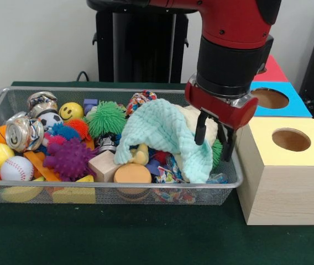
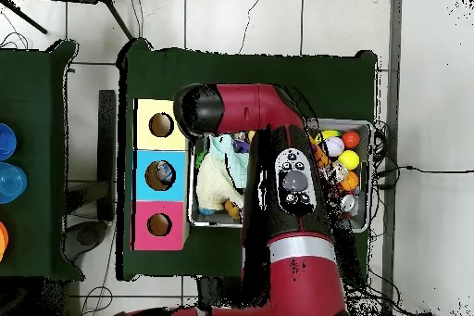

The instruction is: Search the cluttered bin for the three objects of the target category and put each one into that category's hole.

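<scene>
Snagging is the main risk I see from here: the pale mint knitted cloth (image 1: 165,135) drapes over much of the right half of the silver wire-mesh bin (image 1: 107,193), and its loose folds lie just beside the black fingertips, so a closing grasp could catch fabric and drag neighbouring toys out with it. At the bin's near wall sit a round orange sponge disc (image 1: 132,173), a plain wooden cube (image 1: 104,165) and a white baseball (image 1: 16,168); behind them lie a purple spiky rubber ball (image 1: 68,158) and a crushed silver drinks can (image 1: 24,132), with a green shaggy ball (image 1: 106,117) farther back. Which category is wanted cannot be told, so the targets may be buried under the cloth.

To the bin's right stand the hole boxes: the yellow-topped wooden box (image 1: 287,165) nearest, then the blue-topped box (image 1: 276,99), then the red-topped box (image 1: 271,70). The hand (image 1: 213,136) hangs at the bin's right end, pointing straight down, its two fingers almost fully open and empty, tips above the clutter beside the cloth. A sideways lift might clip the bin's rim.
</scene>
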`<state>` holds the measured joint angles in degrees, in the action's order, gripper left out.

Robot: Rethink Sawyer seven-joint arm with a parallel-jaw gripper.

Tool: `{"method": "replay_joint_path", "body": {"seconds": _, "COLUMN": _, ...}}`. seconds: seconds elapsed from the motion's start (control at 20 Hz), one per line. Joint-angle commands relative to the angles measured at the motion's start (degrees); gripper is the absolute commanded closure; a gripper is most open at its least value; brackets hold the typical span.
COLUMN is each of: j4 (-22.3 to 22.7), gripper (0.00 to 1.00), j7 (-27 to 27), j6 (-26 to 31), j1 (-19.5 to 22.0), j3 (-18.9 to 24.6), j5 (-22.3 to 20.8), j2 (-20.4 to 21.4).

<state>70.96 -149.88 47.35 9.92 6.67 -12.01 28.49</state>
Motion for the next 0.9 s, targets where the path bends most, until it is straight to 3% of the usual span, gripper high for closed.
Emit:
{"method": "replay_joint_path", "body": {"seconds": 0.05, "j4": 2.3, "gripper": 0.00, "j7": -11.9, "j6": -0.1, "j1": -1.0, "j3": -3.1, "j5": 3.7, "j2": -1.9}}
{"method": "replay_joint_path", "body": {"seconds": 0.45, "j4": 0.1, "gripper": 0.00, "j7": -15.9, "j6": -2.2, "j1": -4.3, "j3": -7.4, "j5": 6.8, "j2": -5.7}}
{"method": "replay_joint_path", "body": {"seconds": 0.9, "j4": -1.9, "gripper": 0.00, "j7": -17.0, "j6": -4.4, "j1": -7.0, "j3": -10.6, "j5": 11.4, "j2": -9.3}}
